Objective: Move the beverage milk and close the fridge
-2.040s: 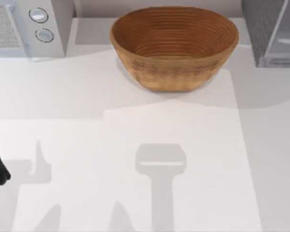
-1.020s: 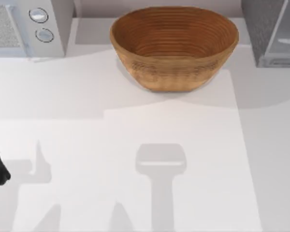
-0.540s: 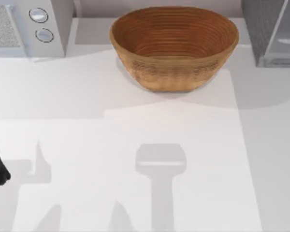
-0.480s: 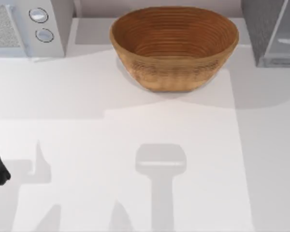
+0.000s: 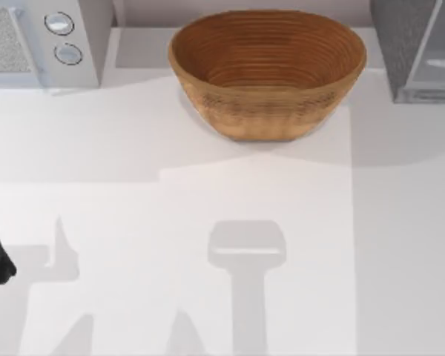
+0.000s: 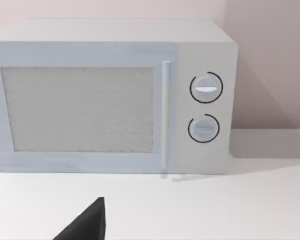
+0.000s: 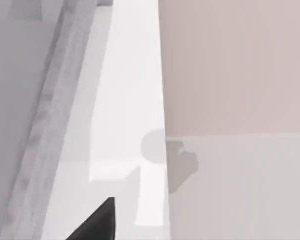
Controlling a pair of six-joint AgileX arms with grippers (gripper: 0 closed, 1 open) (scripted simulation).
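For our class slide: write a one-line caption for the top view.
Woven bowl between microwave and fridge on a white table.

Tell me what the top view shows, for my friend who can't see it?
A big woven bowl sits at the far middle of a white table. A pale microwave with two round knobs is in the far left corner, and the grey fridge in the far right.
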